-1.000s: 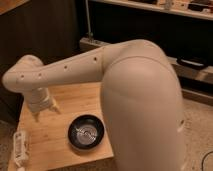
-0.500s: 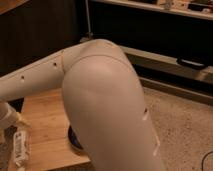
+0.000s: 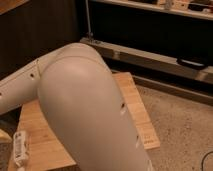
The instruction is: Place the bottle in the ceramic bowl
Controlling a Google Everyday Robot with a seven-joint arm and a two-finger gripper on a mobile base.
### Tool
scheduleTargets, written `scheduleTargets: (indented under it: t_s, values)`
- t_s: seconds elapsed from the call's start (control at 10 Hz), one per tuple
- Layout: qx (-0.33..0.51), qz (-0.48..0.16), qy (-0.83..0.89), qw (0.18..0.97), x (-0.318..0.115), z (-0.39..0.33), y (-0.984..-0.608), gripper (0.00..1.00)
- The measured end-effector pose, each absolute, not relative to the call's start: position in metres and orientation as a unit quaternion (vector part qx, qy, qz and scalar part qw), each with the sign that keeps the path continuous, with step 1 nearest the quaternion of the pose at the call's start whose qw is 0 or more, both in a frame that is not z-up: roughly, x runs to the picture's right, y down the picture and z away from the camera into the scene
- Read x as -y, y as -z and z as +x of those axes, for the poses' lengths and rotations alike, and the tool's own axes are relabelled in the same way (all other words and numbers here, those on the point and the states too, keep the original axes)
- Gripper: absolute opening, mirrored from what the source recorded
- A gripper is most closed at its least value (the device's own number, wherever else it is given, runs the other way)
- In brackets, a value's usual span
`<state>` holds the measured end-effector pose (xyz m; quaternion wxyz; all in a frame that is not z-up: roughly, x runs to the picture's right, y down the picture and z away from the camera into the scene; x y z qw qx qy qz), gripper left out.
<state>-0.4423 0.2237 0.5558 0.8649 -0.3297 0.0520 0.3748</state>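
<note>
Bottle [image 3: 20,148] position: we find it lying flat at the front-left corner of the wooden table [image 3: 134,107]. Its long axis runs from the table's front edge toward its back, with the far end leaning slightly right; we cannot tell which end carries the cap. The arm's elbow [image 3: 85,115] covers the table's middle and hides the ceramic bowl. The forearm [image 3: 17,90] exits over the table's left side, so the gripper is out of view and we cannot tell its state. We judge the bottle lies to the right of it.

Bottle [image 3: 20,148] on table's [image 3: 135,110] left, tool [image 3: 2,136] beside it
</note>
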Motion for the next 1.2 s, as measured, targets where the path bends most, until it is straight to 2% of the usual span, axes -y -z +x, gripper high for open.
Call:
scheduleTargets:
  t_s: [0.3, 0.7, 1.2]
  values:
    - [-0.063, -0.325, -0.374, 0.866, -0.241, -0.459, -0.577, 0.65]
    - [-0.069, -0.315, -0.389, 0.863, -0.222, -0.476, -0.591, 0.65]
    - [-0.092, -0.331, -0.406, 0.847, -0.211, -0.467, -0.645, 0.65]
